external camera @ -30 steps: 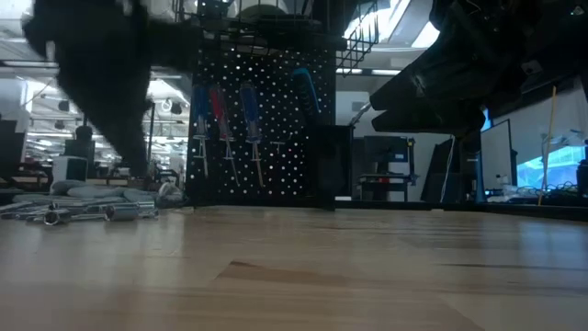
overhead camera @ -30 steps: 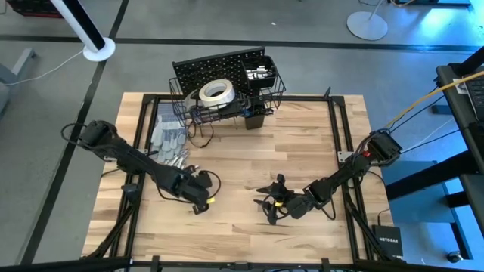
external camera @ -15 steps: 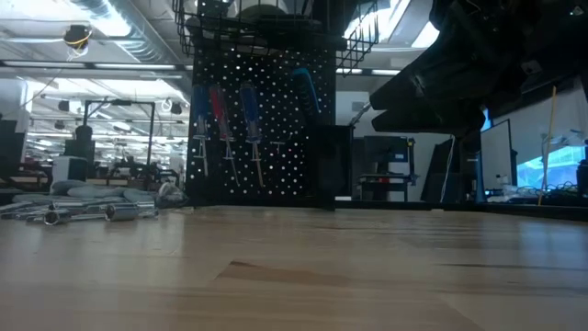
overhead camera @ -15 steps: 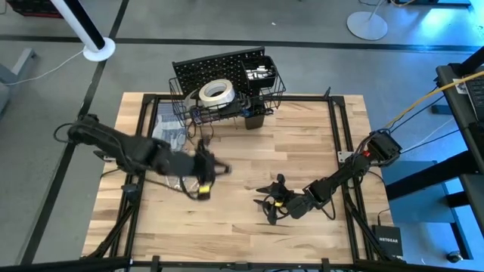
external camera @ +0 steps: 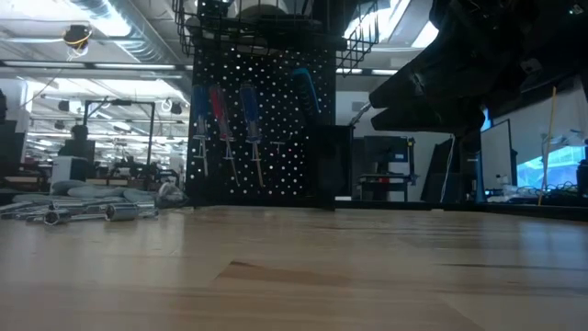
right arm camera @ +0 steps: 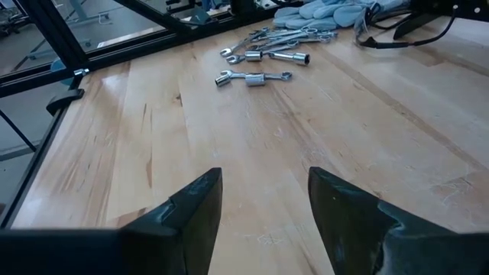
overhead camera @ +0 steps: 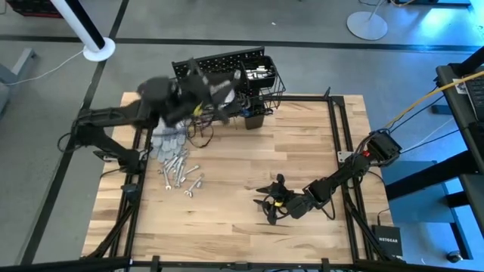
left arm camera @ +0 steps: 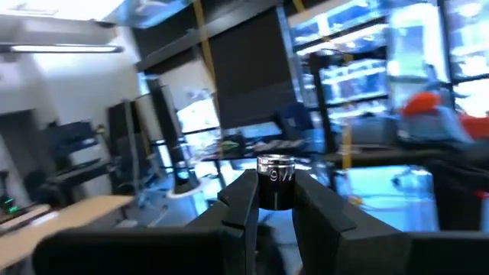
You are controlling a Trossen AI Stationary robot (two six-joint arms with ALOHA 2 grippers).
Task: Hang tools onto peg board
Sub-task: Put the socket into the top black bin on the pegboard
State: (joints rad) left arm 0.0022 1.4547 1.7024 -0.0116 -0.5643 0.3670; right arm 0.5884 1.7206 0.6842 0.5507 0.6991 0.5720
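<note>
The black peg board [external camera: 262, 119] stands upright at the table's far edge [overhead camera: 227, 64], with blue- and red-handled screwdrivers [external camera: 220, 115] hanging on it. Silver wrenches [overhead camera: 180, 170] lie flat on the wood on the left, also seen in the right wrist view [right arm camera: 263, 57]. My left gripper [overhead camera: 225, 94] is raised in front of the peg board's basket, shut on a small silver socket [left arm camera: 275, 174]. My right gripper [overhead camera: 267, 206] waits low over the table's near right part, open [right arm camera: 263, 183] with nothing between its fingers. My left gripper pinches the socket's dark lower part [left arm camera: 273, 197] between its two fingertips. The silver top end [left arm camera: 275, 164] sticks out past them. The fingers point about level toward the right side. The socket is lifted clear of the table.
Grey gloves [overhead camera: 166, 140] lie beside the wrenches near the left edge. A black wire basket [overhead camera: 261, 79] and cables hang off the peg board. Bare wood lies between the two arms. A black frame runs round the table.
My left gripper has risen steeply from the table's near left part and swung toward the far edge, up to the peg board, tipping from pointing down to about level. The wrenches it had stood over now show on the wood.
</note>
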